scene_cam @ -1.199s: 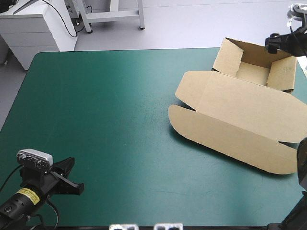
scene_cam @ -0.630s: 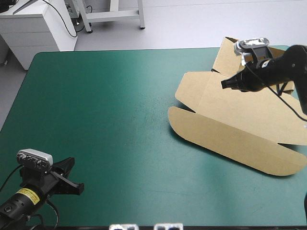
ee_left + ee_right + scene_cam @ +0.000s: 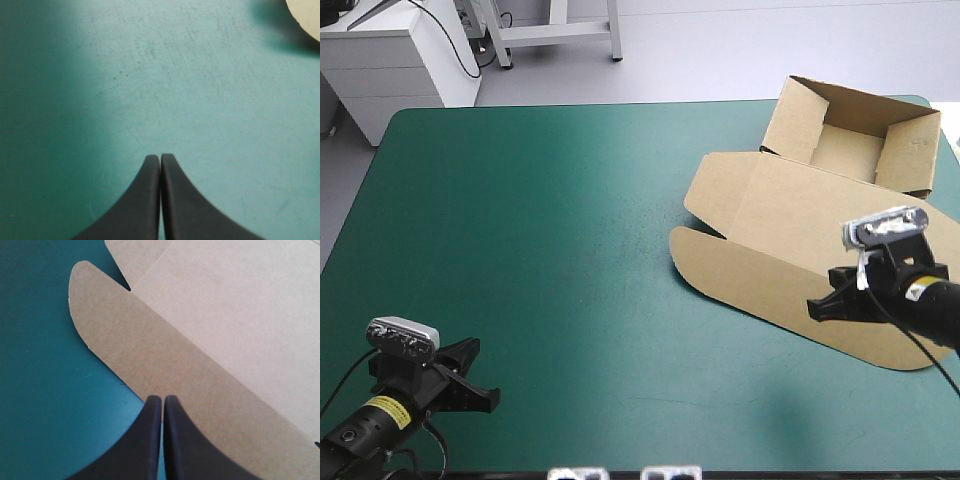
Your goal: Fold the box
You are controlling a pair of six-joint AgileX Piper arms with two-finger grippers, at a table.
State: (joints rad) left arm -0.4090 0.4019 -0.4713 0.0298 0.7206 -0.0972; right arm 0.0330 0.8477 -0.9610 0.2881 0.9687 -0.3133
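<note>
box (image 3: 200,340) flap edge under clenched right fingers (image 3: 150,440), left fingers (image 3: 145,200) clenched, well apart

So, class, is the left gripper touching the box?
No, the left gripper is over bare teal-green cover, with the box well ahead of it.

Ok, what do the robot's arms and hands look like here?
The left hand and right hand each have two broad black fingers shaped like curved fins, smooth and matte. The left arm and right arm are black; the left carries a yellow label.
</note>
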